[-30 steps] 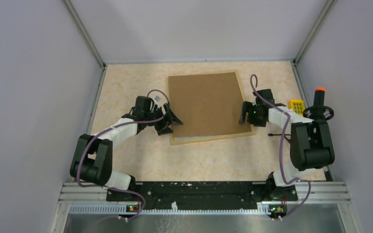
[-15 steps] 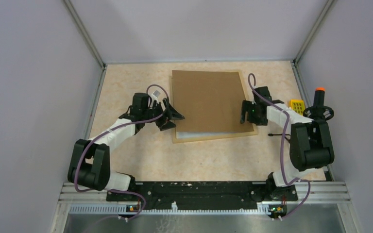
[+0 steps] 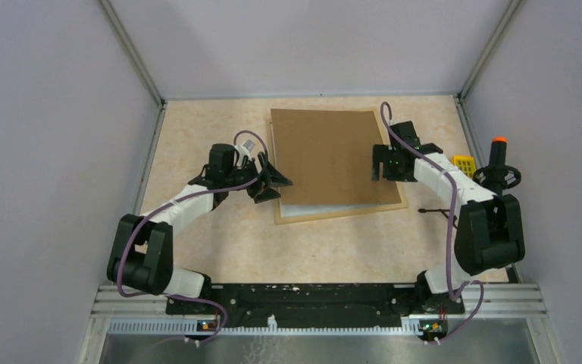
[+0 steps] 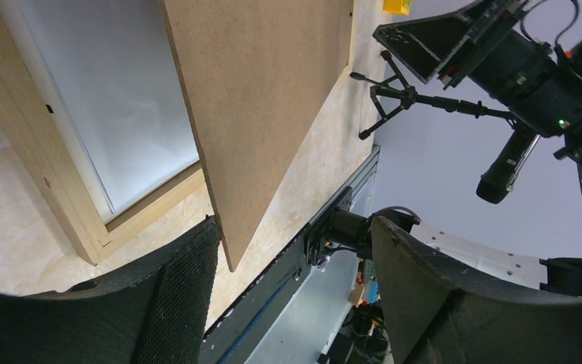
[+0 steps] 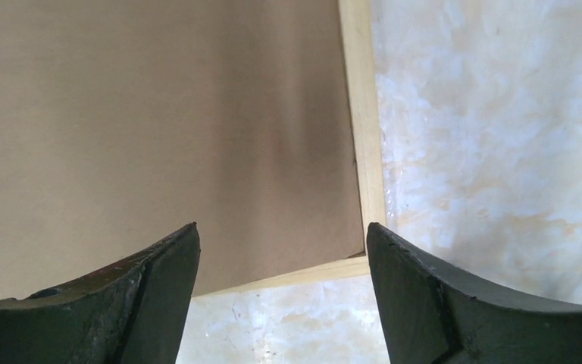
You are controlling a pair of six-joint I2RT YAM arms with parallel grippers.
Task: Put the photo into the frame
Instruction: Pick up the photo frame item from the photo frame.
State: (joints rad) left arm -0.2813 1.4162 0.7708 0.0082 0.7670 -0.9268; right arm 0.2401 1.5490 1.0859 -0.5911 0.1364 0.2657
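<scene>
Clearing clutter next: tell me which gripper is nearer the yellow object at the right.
Right. The right gripper is over the board, left of the yellow object; the left gripper is at the board's left edge.

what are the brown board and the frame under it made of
The brown board looks like hardboard or MDF: matte, even brown, no grain showing, with a thin raw edge. The frame seems to be pale natural wood, matte and probably unpainted, in narrow straight rails.
</scene>
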